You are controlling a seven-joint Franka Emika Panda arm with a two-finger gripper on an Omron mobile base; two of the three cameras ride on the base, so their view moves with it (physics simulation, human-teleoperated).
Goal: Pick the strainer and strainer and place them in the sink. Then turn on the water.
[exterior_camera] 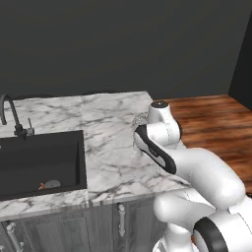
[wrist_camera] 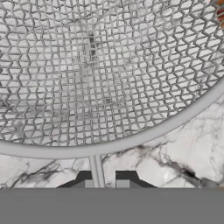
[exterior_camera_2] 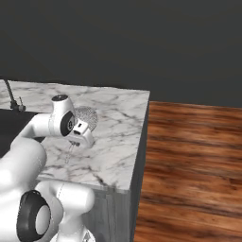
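A round silvery wire-mesh strainer spreads across the upper hand view, and its thin wire handle runs down between my fingertips. My gripper is still open around that handle. From the right base view the strainer sits just beyond my hand, over the marble counter near its right end. In the left base view the strainer peeks out behind my wrist. The black sink lies recessed at the left with its slim black tap. No water runs from the tap.
The marble counter ends at a right edge, with wooden floor beyond. A small grey rounded thing with an orange bit beside it lies in the sink's front. Cabinet doors with handles are below.
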